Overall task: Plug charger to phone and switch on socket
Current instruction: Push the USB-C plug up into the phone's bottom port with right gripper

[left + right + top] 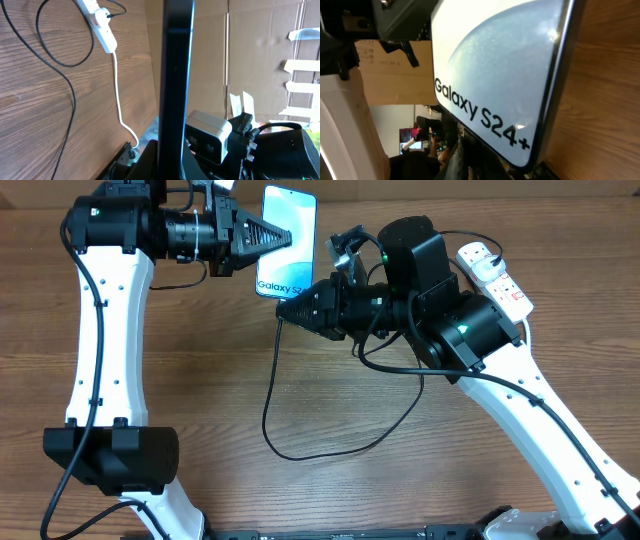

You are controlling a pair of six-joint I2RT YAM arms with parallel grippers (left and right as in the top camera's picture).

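So the phone (295, 210) is up at about 12 o'clock of the table (330, 490) in the overhead view, screen facing up and the "Galaxy" end pointing toward 6. It's not lying flat on the wood. The left gripper (285, 237) comes in from 9 o'clock and has its two fingers clamped on the phone's long edge. On the left wrist cam the phone (175, 75) shows edge-on as a thin black bar running straight up the middle of the frame. On the right wrist cam the phone (495, 75) fills most of the picture, with "Galaxy S24+" nice and readable.

The right gripper (283, 311) sits just at 6 o'clock of the phone's lower end, pointing toward 9. Its fingers are drawn together into a point, and the charger (270, 395) runs right up to that tip, so it looks pinched there. The connector itself is too small to make out, and I can't tell if it touches the phone.

From the tip the black cable drops toward 6, loops across the middle of the table and curls back up under the right arm.

The socket (495, 272) is well apart from the phone, over at 2 o'clock. On the left wrist cam the socket (102, 27) has a white plug with a black cable in it, and its white cord (119, 85) trails away. Can't read the switch position.
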